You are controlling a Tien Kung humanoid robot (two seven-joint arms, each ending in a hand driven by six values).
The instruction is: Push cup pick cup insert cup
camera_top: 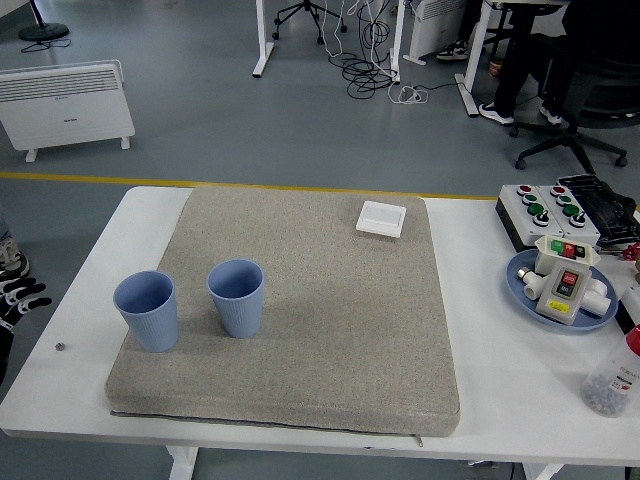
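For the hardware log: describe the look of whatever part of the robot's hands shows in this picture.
Only the left hand shows, at the picture's left edge: black fingers with white segments or bands, giving a striped look. No cables or markings can be made out. The right hand is out of view.

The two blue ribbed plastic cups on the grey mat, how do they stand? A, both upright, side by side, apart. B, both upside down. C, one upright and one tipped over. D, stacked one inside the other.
A: one blue ribbed plastic cup and the other both stand open-mouth-up, with grey mat visible between them.
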